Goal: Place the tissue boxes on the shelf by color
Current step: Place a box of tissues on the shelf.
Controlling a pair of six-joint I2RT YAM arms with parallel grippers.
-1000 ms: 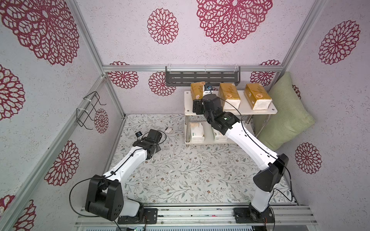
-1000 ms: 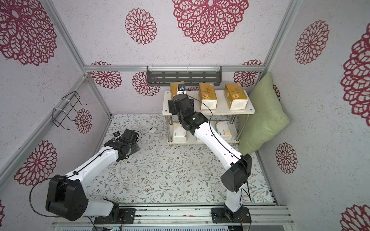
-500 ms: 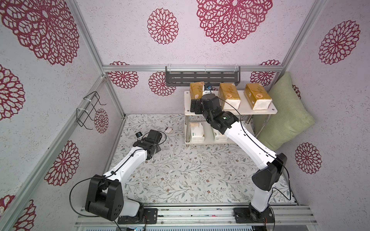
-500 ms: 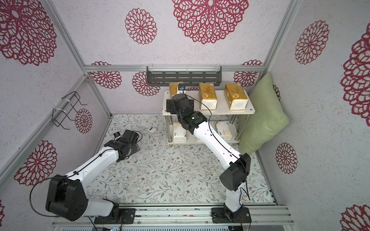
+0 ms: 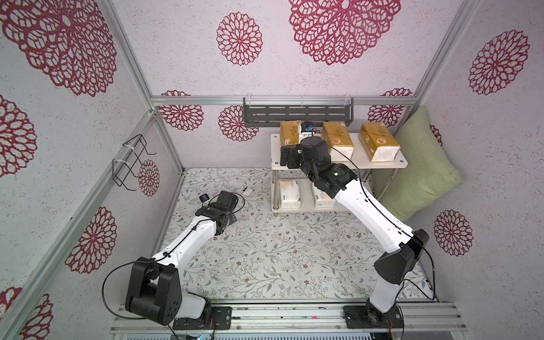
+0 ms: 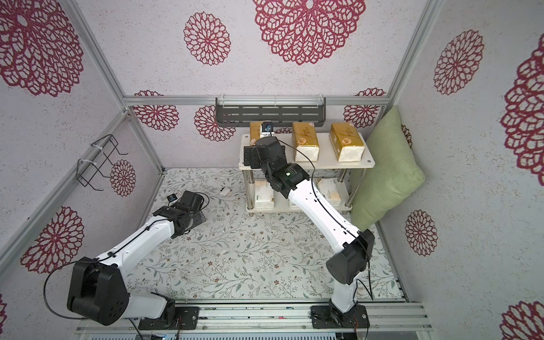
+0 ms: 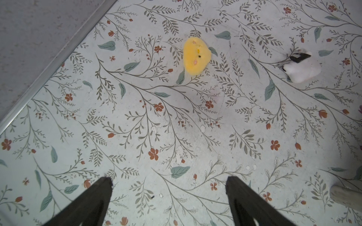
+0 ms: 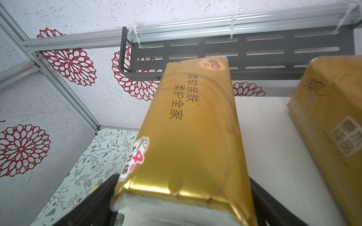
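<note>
Gold tissue box [image 8: 192,137] lies on the shelf [image 8: 270,137], flanked by the released right end effector [image 8: 184,178]; a skewed withdrawal could snag and drag it off.

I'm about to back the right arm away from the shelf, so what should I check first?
1. Gold packs all three on the shelf top board: ok.
2. Leftmost gold pack lying flat on that board: ok.
3. Right end effector clear of that pack: cannot tell; its fingers flank it closely.
4. White packs all on the lower board: cannot tell; the arm hides part of it.
5. Left end effector open and empty: ok.
</note>
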